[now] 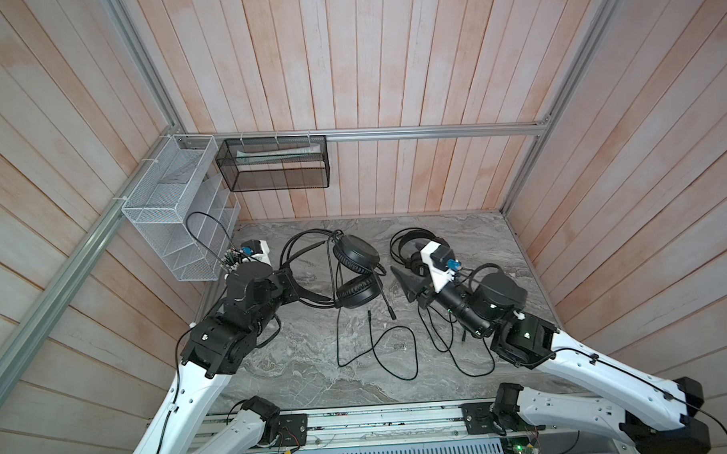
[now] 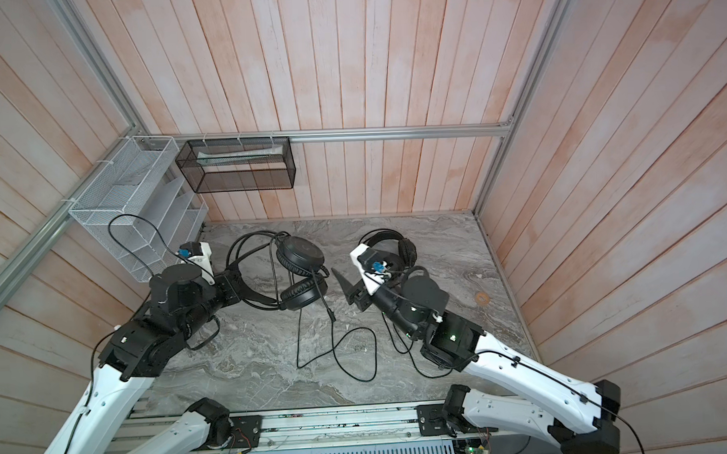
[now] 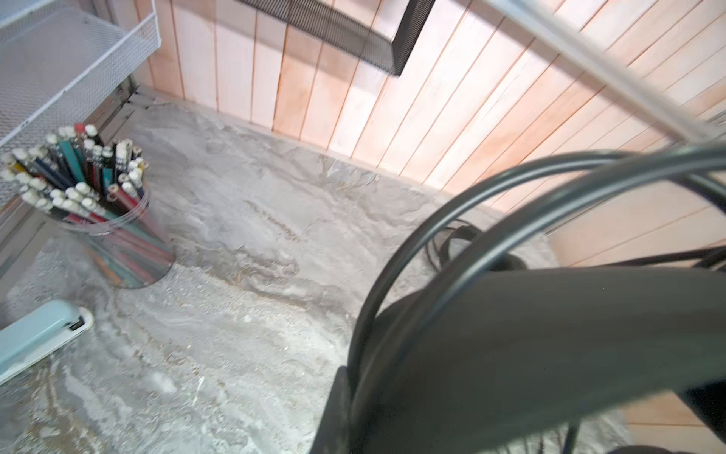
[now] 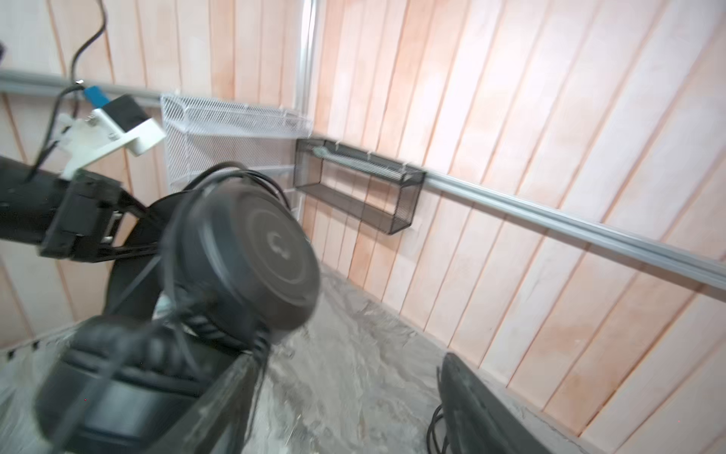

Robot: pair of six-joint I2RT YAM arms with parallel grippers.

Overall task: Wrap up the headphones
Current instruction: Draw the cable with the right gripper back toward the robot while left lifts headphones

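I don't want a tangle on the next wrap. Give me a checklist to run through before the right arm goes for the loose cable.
1. Hold: left gripper shut on the headband of the boom-mic headset: ok.
2. Free hand: right gripper open, nothing in it: ok.
3. Winding: cable fully wrapped: not ok; much of it lies loose on the table.
4. Sight: loose cable uncovered in both top views: ok.
5. Clearance: second headset apart from the right gripper: cannot tell; the wrist hides part of it.
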